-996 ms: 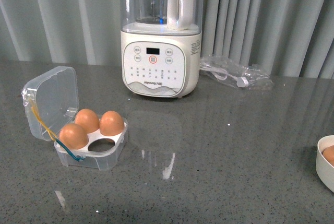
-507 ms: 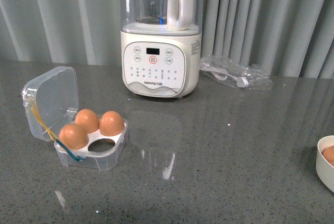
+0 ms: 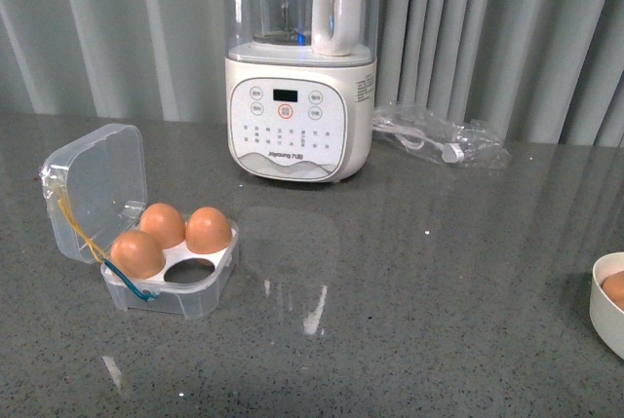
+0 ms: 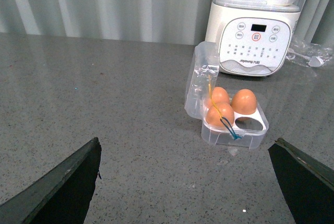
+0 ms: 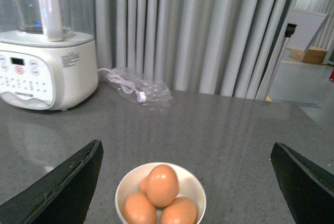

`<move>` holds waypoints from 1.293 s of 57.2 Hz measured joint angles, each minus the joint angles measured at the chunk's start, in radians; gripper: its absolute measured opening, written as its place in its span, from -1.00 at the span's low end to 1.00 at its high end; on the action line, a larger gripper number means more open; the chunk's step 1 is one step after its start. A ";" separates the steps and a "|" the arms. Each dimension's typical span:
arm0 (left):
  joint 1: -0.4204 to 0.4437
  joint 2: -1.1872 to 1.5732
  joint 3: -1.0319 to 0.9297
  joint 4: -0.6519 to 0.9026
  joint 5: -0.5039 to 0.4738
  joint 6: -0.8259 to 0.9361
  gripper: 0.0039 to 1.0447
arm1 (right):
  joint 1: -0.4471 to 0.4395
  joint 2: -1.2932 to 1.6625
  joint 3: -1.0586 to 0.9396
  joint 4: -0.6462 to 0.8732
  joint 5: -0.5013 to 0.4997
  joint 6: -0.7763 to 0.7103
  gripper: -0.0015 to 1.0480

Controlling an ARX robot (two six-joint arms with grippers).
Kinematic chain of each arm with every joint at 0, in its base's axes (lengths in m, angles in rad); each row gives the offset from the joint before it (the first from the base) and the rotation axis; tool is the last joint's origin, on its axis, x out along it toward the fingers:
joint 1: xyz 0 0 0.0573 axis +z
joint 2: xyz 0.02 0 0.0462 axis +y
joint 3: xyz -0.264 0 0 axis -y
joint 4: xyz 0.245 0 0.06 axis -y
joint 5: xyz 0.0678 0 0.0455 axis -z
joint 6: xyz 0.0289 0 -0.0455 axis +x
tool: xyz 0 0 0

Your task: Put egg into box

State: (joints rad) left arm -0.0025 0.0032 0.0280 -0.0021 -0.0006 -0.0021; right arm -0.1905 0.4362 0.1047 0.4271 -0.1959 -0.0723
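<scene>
front view: a small square clear plastic box (image 3: 175, 296) with a white holed tray is seen on the left of the grey speckled bench (image 3: 419, 321), its hinged lid (image 3: 93, 184) stood open. 3 brown eggs (image 3: 163, 225) are seated in it, and the near right hole (image 3: 190, 269) is unfilled. behind it a white blender (image 3: 300, 116) is stood before a grey curtain (image 3: 78, 38), with a clear plastic bag (image 3: 439, 137) of cable beside it. a white round bowl (image 3: 604, 325) is cut by the right edge. neither arm is shown.

left wrist view: the left tool (image 4: 185, 143) is held wide open above the bench, nothing between its dark fingers (image 4: 62, 187). the box (image 4: 229, 130) lies ahead of it, well apart.

right wrist view: the right tool (image 5: 185, 146) is likewise spread open and grips nothing. the bowl (image 5: 125, 182) is seen just ahead, between its fingers. the smooth orange-brown egg (image 5: 162, 185) is laid uppermost on the other eggs in the bowl, not in the box.
</scene>
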 joint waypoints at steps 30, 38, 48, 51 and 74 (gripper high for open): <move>0.000 0.000 0.000 0.000 0.000 0.000 0.87 | 0.007 0.919 0.424 0.113 -0.029 0.013 0.86; 0.000 0.000 0.000 0.000 0.000 0.000 0.87 | 0.019 0.996 0.439 0.085 -0.045 0.008 0.86; 0.000 0.000 0.000 0.000 0.000 0.000 0.87 | 0.037 1.041 0.438 0.082 -0.073 -0.013 0.86; 0.000 0.000 0.000 0.000 0.000 0.000 0.87 | 0.040 1.041 0.432 0.085 -0.079 -0.021 0.86; 0.000 0.000 0.000 0.000 0.000 0.000 0.87 | 0.010 1.028 0.356 0.102 -0.117 -0.068 0.86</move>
State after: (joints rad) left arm -0.0025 0.0032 0.0280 -0.0021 -0.0010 -0.0021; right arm -0.1806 1.4639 0.4606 0.5293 -0.3126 -0.1398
